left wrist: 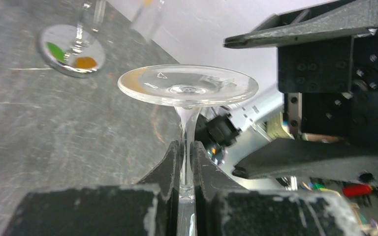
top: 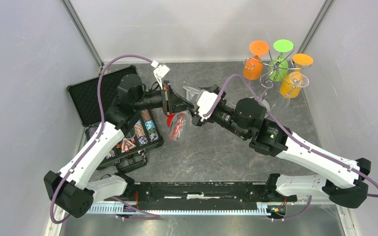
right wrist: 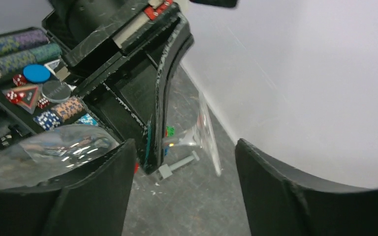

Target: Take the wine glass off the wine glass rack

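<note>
At mid-table, well apart from the wine glass rack [top: 266,78] in the back right corner, the clear wine glass [left wrist: 187,84] is already off the rack, its stem pinched tight by the left gripper [left wrist: 187,147]. The right gripper [right wrist: 184,147] stands with jaws apart around it. This looks like a handover; next, the right arm should retreat without brushing the glass.

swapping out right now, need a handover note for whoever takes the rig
left gripper: shut on the wine glass stem, holding it above the middle of the table
right gripper: open, fingers spread beside the glass
rack: far right corner, three coloured glasses on it
done: glass off the rack
left: likely set it down, pull the right arm clear
</note>
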Robot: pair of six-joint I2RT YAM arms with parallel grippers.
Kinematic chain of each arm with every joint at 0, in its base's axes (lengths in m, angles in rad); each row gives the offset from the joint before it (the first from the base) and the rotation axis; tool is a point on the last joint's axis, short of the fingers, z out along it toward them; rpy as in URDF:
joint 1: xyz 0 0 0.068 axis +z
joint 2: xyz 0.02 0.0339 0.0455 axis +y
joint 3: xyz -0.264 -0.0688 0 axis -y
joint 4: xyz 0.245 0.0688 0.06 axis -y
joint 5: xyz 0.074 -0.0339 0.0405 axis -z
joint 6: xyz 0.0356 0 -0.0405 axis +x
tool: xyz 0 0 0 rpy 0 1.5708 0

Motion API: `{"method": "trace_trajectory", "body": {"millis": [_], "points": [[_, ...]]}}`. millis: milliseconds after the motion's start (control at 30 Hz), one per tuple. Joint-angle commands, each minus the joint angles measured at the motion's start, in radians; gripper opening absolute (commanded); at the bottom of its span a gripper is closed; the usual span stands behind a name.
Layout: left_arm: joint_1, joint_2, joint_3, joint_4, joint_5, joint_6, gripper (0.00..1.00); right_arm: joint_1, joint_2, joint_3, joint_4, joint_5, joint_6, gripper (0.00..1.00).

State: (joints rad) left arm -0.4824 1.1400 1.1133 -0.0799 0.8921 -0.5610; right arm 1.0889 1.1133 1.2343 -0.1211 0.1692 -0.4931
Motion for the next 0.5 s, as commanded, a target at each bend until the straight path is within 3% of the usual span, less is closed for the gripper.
{"method": "trace_trajectory", "body": {"millis": [0, 133, 300, 467], "points": [[-0.002, -0.046, 0.063, -0.008, -0.249, 0.015, 0.02, 0.005, -0.038, 0.026, 0.043, 0.161, 0.231, 0.81], [-0.003, -0.058, 0.089, 0.059, -0.41, -0.008, 0.02, 0.005, -0.133, -0.099, 0.183, 0.152, 0.498, 0.83], [-0.003, -0.095, 0.053, 0.26, -0.668, -0.09, 0.02, 0.005, -0.253, -0.369, 0.549, 0.063, 0.861, 0.82], [-0.002, -0.132, 0.015, 0.41, -0.888, -0.233, 0.02, 0.005, -0.25, -0.481, 0.797, 0.028, 1.089, 0.84]]}}
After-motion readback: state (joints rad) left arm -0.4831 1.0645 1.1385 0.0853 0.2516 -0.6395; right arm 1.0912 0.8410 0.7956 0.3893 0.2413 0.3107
